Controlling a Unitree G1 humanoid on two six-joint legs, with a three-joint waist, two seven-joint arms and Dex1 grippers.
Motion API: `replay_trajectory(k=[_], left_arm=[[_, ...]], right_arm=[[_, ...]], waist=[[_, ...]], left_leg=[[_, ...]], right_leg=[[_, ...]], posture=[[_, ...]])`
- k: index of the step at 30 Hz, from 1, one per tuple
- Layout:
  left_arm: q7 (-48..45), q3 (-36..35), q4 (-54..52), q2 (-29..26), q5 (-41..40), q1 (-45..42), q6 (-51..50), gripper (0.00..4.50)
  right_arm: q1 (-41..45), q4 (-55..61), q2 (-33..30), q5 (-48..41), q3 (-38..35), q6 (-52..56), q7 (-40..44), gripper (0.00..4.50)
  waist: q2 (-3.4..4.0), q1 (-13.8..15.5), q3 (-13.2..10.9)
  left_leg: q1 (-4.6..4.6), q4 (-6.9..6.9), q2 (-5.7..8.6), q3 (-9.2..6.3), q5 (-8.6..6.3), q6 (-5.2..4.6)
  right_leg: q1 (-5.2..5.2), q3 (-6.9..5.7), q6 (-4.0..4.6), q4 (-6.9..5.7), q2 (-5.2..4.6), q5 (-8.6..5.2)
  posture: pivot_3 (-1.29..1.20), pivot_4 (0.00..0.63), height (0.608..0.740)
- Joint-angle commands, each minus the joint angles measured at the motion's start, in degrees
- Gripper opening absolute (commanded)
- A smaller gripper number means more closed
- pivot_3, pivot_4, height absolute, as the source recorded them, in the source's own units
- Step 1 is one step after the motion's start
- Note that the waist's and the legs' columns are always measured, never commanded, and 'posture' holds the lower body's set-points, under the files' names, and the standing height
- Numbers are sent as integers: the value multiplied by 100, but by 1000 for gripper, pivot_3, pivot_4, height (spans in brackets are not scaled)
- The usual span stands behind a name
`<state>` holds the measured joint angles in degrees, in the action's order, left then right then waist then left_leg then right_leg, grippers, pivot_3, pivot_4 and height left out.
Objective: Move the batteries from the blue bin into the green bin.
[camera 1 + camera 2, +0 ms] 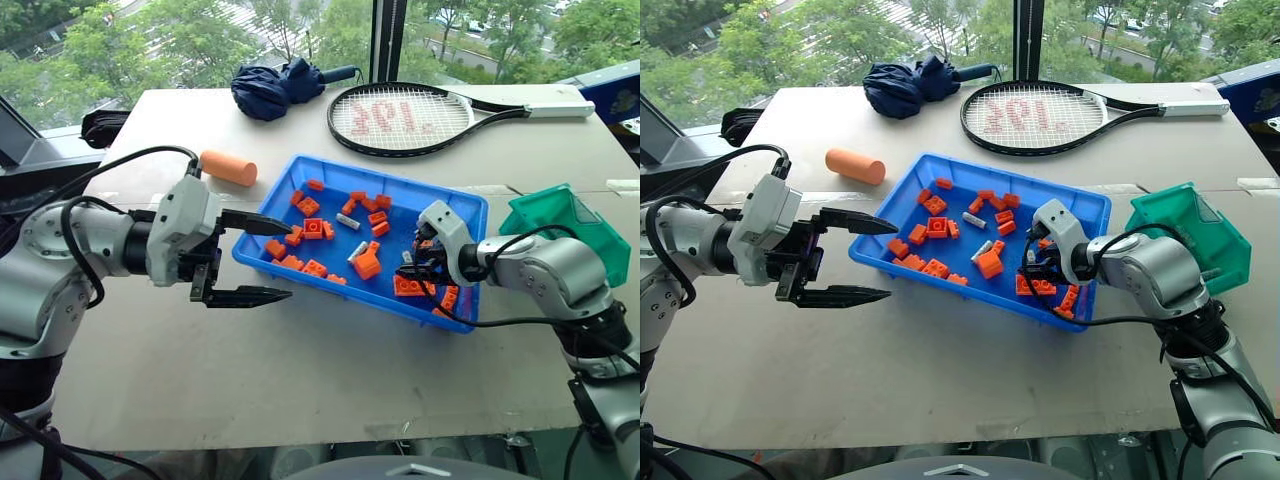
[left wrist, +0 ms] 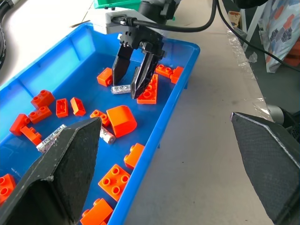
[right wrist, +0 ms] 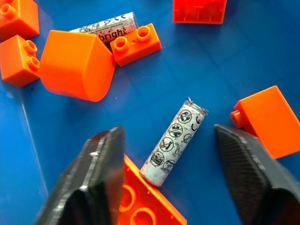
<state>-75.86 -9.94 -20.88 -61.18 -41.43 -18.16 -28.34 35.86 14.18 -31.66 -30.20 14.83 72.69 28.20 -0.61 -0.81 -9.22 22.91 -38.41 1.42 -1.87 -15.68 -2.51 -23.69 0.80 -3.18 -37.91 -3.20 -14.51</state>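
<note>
- Straddling a battery [image 3: 173,143] in the blue bin [image 1: 470,215], the right gripper [image 2: 133,77] has its fingers open, not yet gripping.
- Left gripper [image 1: 250,260] beside the bin: fingers open, empty.
- Battery looks light, stiff, slippery; pinch mid-length.

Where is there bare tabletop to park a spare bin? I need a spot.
Bare table runs along the near edge, in front of the blue bin. A smaller patch lies between the orange cylinder and the umbrella. Crowded: inside the blue bin, bricks and batteries.

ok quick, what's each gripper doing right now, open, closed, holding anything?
Left gripper: open, empty, beside the blue bin.
Right gripper: open, fingers either side of a battery lying in the bin, not gripping it yet.
</note>
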Motion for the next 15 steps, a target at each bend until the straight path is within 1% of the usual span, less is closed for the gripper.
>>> replay_trajectory(k=[1, 3, 4, 7, 10, 12, 15], left_arm=[[17, -101, -156, -7, 11, -66, 56, 4500], [4, -141, -169, -12, 5, -28, 58, 4500], [31, -143, -183, 11, -30, -43, 30, 4500], [60, -124, -226, 48, -72, -81, -4, 4500], [102, -68, -234, 132, -124, -222, -43, 4500], [160, -85, -226, 182, -222, -329, -142, 4500], [363, -98, -229, 386, -537, -609, -408, 4500]], right_arm=[[11, 134, -97, 246, 278, -204, 82, 1119], [-30, 226, -203, 375, 444, -317, 160, 151], [-40, 245, -242, 439, 485, -369, 176, 46], [-57, 251, -201, 515, 407, -475, 172, 46], [12, 442, -168, 435, 10, -470, 148, 46], [46, 618, -117, 260, -364, -370, 148, 46], [192, 1015, -123, -139, -1473, 55, 56, 46]], waist=[[0, -1, 0], [0, 0, 0], [0, 3, 0], [-1, 2, 1], [-1, 9, 0], [0, 14, -1], [1, 19, -1]], left_leg=[[0, 0, 0, 0, 0, 1], [0, 0, 0, 1, 0, 1], [0, 0, 0, 1, 0, 0], [0, -1, 0, 0, 0, 0], [0, -1, 0, 0, 0, 1], [1, -1, 1, -1, 0, 0], [4, -1, 1, -1, 0, 0]], right_leg=[[0, -1, 0, 0, 0, 0], [0, -2, 0, 1, 0, 0], [0, -2, 0, 1, 0, 0], [1, -2, 0, 1, 0, 0], [0, -1, 0, 0, 0, 0], [0, -2, 0, 0, -1, 0], [0, -2, 0, 1, -1, 0]], posture=[[0, 150, 740], [0, 150, 740], [0, 150, 740], [0, 150, 740], [0, 150, 740], [0, 150, 740], [0, 150, 740]])
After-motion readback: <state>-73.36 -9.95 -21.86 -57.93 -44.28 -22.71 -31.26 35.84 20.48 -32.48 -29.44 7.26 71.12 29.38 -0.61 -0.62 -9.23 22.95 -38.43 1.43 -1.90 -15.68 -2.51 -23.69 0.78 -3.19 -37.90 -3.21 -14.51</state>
